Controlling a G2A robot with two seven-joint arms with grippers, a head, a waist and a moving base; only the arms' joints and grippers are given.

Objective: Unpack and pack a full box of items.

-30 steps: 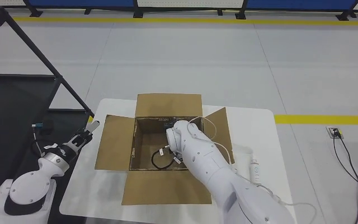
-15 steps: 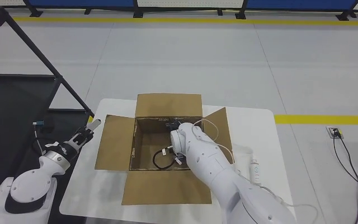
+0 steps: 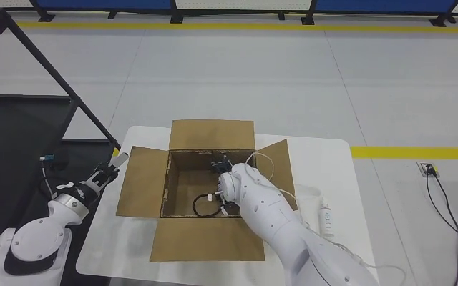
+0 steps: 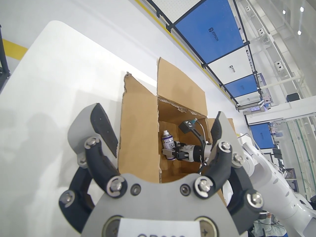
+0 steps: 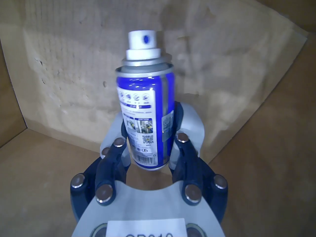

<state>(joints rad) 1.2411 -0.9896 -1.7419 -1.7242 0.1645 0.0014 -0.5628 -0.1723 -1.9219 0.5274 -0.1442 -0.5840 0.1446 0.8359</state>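
**Worktop [image 3: 325, 161] with an open cardboard box [image 3: 212, 134], spray can [image 5: 145, 104] gripped inside**

Pale grey floor [image 3: 236, 71] crossed by yellow lines [image 3: 401, 151] surrounds the white worktop, and a black frame [image 3: 50, 71] stands off its left side. At the left edge of the worktop the left gripper [image 3: 114, 166] hangs just beside the box's left flap. Its fingers are spread wide apart with nothing between them, and they point toward the box.

The cardboard box sits in the middle of the worktop with all four flaps folded outward. Toward its near side, a black cable [image 3: 204, 207] of the right arm's own wiring hangs in a loop.

The right arm comes from the near right and goes down into the box. There the right gripper [image 5: 150, 124] is clamped on the lower body of the blue and white spray can. The can's white nozzle end points away from the gripper toward an inner wall of the box. Whether the can touches the box floor cannot be told.

Right of the box, a slim white handheld item [image 3: 327, 214] lies on the worktop, well apart from both grippers.
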